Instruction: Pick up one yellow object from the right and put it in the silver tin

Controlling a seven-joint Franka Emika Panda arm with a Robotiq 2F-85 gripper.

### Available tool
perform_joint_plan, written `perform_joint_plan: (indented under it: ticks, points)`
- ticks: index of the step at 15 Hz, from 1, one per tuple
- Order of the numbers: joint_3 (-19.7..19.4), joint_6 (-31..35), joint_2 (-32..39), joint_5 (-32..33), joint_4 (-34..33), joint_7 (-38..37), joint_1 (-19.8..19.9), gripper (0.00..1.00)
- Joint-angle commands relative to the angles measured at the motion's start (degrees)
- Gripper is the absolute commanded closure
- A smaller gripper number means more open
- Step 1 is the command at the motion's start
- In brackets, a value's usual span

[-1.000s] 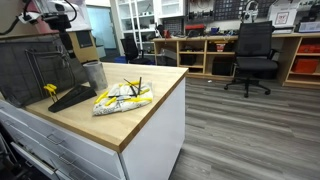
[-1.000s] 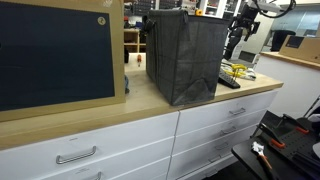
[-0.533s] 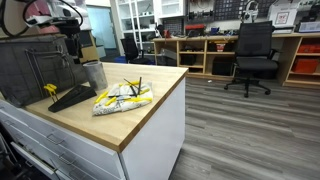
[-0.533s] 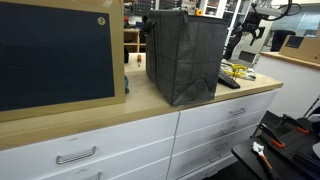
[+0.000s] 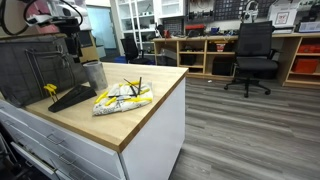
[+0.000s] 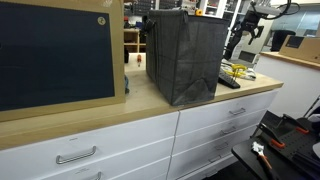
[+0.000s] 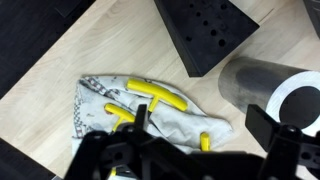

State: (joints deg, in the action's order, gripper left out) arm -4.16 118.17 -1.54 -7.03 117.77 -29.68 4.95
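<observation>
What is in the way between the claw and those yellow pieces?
Nothing visible: open air lies between the gripper and the yellow objects on the cloth, and only bare counter between them and the silver tin.

several yellow objs (image 7: 155, 93), 1 silver tin (image 7: 255, 80)

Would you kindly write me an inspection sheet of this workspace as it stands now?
Surface: wooden countertop over white drawers.
Job's things: silver tin upright; yellow objects lying on a printed cloth, apart from the tin.
Clutter: black perforated block beside the tin; dark grey fabric bin; framed dark board.
Grippers: tool raised above the countertop, appears open, holding nothing.
Cables: black, looped around the robot arm.
Surroundings: office chair and wooden shelving across a wood-look floor.
</observation>
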Motion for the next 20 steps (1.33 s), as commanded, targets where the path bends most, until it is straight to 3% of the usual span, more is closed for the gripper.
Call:
perform_joint_plan:
  ticks: [1,6,16,20]
  points:
    - [-0.39,-0.01,1.24,-0.14,0.46,-1.65,0.27,0.0]
    - [-3.16,-0.36,3.43,0.19,0.98,-2.45,2.26,0.0]
    - [-4.58,-1.08,6.36,0.09,3.19,19.72,3.88,0.0]
    - [-4.17,0.49,9.29,2.03,1.48,21.43,3.19,0.0]
